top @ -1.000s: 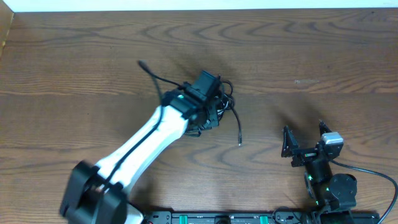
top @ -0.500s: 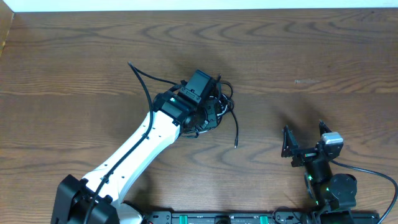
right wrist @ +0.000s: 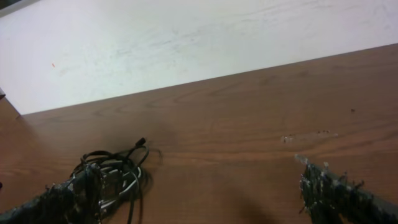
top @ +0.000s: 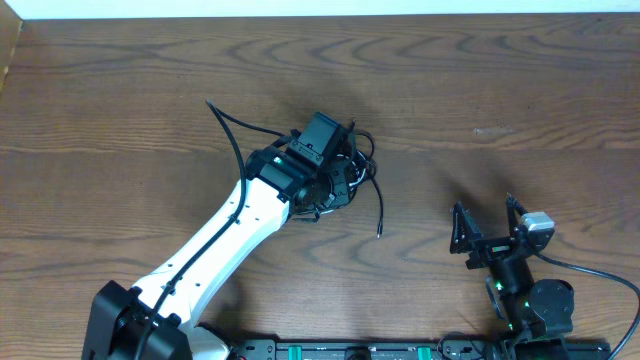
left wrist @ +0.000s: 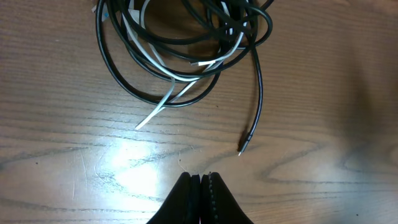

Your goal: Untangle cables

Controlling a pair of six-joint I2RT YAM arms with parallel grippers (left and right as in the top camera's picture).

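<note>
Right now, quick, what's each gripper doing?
Left gripper: closed, nothing visible between its fingers.
Right gripper: open, empty.

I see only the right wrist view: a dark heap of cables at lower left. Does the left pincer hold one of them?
Observer: No. The left pincer is shut with nothing in it; the cables lie on the table.
Operator: Are they all black?
Observer: No, one white cable runs through the heap.
Operator: Is any end free?
Observer: Yes, a black end lies apart from the heap, toward the robot's right.
</note>
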